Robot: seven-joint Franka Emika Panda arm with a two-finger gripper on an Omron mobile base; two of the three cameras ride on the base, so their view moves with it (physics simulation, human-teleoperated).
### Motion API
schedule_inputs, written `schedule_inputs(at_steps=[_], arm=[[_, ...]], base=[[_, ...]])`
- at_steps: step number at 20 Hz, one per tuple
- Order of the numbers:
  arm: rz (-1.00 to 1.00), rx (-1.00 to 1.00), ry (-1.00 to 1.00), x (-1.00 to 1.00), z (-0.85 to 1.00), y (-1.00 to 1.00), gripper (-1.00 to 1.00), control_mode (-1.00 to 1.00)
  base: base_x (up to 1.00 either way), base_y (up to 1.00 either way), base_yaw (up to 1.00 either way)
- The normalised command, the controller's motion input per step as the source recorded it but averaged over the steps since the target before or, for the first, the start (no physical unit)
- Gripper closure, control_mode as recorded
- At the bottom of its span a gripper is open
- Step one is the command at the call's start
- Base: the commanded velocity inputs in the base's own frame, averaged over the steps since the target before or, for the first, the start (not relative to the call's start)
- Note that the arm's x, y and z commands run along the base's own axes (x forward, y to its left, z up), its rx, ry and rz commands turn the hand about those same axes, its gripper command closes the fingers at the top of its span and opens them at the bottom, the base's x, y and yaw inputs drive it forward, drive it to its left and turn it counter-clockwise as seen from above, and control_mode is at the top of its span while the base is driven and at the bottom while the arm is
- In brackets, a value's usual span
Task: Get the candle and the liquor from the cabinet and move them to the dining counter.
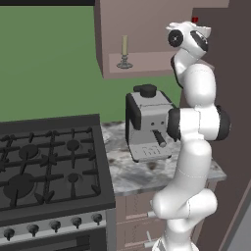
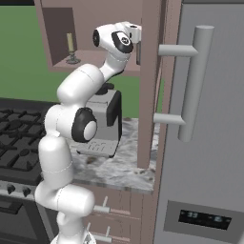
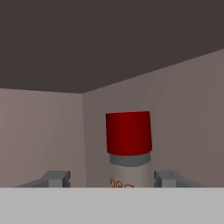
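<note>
**Q.** What does the end effector [image 3: 111, 178] show at this moment?

**A.** Hand view: the two finger tips [image 3: 54, 178] stand at 8 and 4 o'clock of the liquor [image 3: 128, 146], one on each side of the bottle's neck, with a gap visible on both sides. The jaws are parted and grip nothing yet; whether they are closing cannot be told from the pictures.

**Q.** Where is the liquor?

**A.** Inside the cabinet [image 1: 147, 29], upright in a back corner, its red cap at the centre of the hand view. In the left base view a trace of red shows at 12 o'clock of the wrist.

**Q.** How is the bottle likely to handle?

**A.** Judged from its looks: rigid glass, smooth and slippery, fairly light, breakable if dropped. It is tall for its base, so a push from one finger alone could tip it. The best hold seems to be the straight body just below the shoulder, not the cap or the narrow neck, where the pads would find little to bear on.

**Q.** And outward from there?

**A.** The candle [image 1: 124, 51] stands on the cabinet shelf at 9 o'clock of the arm, well apart from the bottle. Below, a coffee machine [image 1: 144, 122] sits on the marbled surface [image 1: 132, 171], with a stove [image 1: 49, 166] at its 9 o'clock.
</note>
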Motion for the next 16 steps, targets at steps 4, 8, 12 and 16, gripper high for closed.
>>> schedule_inputs(at_steps=[4, 8, 12, 16], arm=[[0.0, 0.0, 0.0, 0.0, 0.0, 0.0, 1.0, -1.0], [0.0, 0.0, 0.0, 0.0, 0.0, 0.0, 1.0, -1.0], [0.0, 0.0, 0.0, 0.0, 0.0, 0.0, 1.0, -1.0], [0.0, 0.0, 0.0, 0.0, 0.0, 0.0, 1.0, -1.0]], base=[[0.0, 0.0, 0.0], [0.0, 0.0, 0.0], [0.0, 0.0, 0.0], [0.0, 0.0, 0.0]])
